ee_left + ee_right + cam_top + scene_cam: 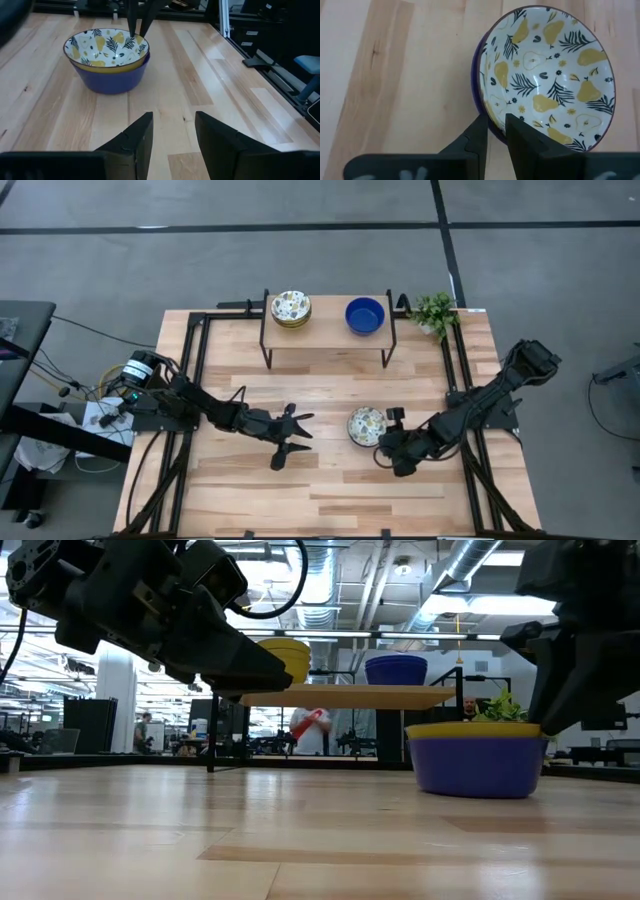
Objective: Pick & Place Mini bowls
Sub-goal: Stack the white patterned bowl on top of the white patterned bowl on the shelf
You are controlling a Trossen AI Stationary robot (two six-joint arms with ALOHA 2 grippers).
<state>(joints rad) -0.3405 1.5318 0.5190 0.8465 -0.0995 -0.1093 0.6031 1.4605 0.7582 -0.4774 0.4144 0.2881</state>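
My right gripper (492, 131) pinches the patterned bowl's (547, 75) rim.
Round, glossy, mouth up, nested in a blue bowl (110, 80); my left gripper (287, 436) hangs part open, empty.

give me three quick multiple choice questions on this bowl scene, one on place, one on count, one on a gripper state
1. Where is the plain blue bowl?
A. on the raised shelf
B. on the floor
C. in the left gripper

2. How many arms show from above?
A. one
B. two
C. four

3. What is the right gripper doing?
A. hanging open, far from everything
B. clamping the plant
C. pinching the rim of the patterned bowl

Answers: 1 A, it sits beside the stack; 2 B, one each side; 3 C, fingers straddle the rim.
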